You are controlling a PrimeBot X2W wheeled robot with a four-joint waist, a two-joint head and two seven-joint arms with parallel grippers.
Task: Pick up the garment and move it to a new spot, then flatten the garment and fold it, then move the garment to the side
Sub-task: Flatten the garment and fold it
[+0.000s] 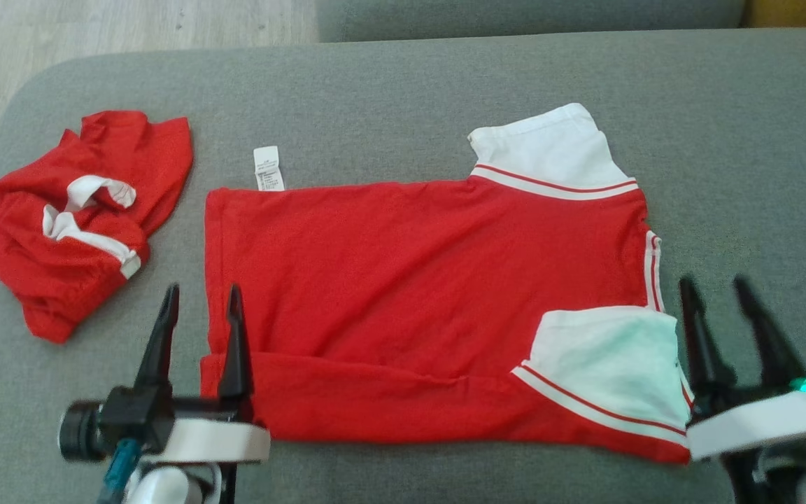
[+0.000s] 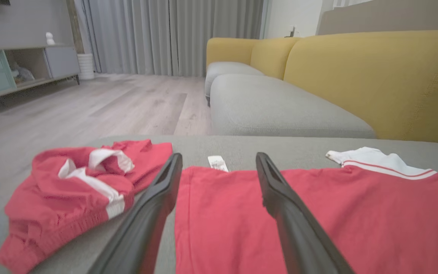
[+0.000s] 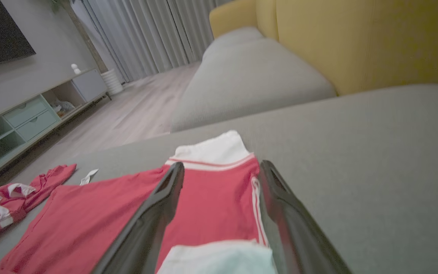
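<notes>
Garment [image 1: 410, 280], red with 2 white sleeves, lies spread flat on the grey cushion [image 1: 375, 91], its near edge turned over in a fold and its white label [image 1: 268, 168] poking out at the far left corner. My left gripper [image 1: 201, 297] hangs released and empty at its left hem, 1 finger over cloth, 1 over cushion. My right gripper [image 1: 714, 283], fingers likewise spread and holding nothing, sits just beside the near sleeve [image 1: 613, 357]. A crumpled red piece [image 1: 60, 231] lies apart to the left.
</notes>
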